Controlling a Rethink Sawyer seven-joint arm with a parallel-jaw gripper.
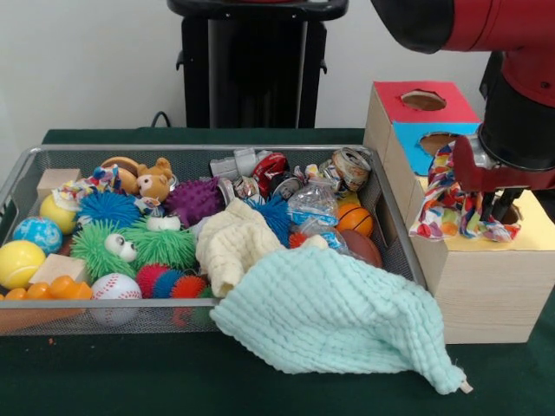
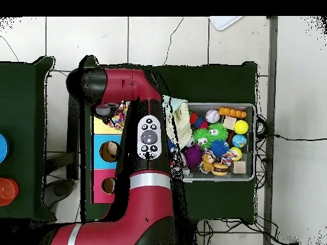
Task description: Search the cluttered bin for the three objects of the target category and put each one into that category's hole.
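Nearest us in the front view, we see a mint waffle cloth [image 1: 342,319] spilling over the front rim of the wire bin [image 1: 182,327] onto the green table [image 1: 104,373]. Just behind it, inside the bin, a cream cloth [image 1: 232,243] lies crumpled, with a baseball [image 1: 115,288], spiky rubber balls [image 1: 169,283] and orange pieces [image 1: 54,289] along the front left. A yellow ball [image 1: 19,263] sits by the left wall.

Further in, we find two green fuzzy toys with eyes [image 1: 130,245], a blue spiky ball [image 1: 110,208], a purple one [image 1: 194,200] and a small basketball [image 1: 355,218]. Toward the far wall sit a teddy bear [image 1: 155,182] and crushed cans [image 1: 347,167]. Beside the bear on the left, one printed ruffled fabric piece [image 1: 97,183] lies against a wooden block [image 1: 55,183].

To the right of the bin stands the yellow-topped box [image 1: 486,277]. Over it hangs the gripper [image 1: 496,208], its fingers clamped on a second printed fabric piece [image 1: 444,201], which dangles down onto the yellow top right by the hole [image 1: 512,214]; the hole is mostly hidden behind the gripper. Behind that come the blue-topped box [image 1: 414,139] and, farthest, the red-topped box [image 1: 416,102].

From overhead, we see the red arm [image 2: 144,140] reaching across the boxes, the held fabric [image 2: 117,116] beneath its end over the yellow top [image 2: 100,125].
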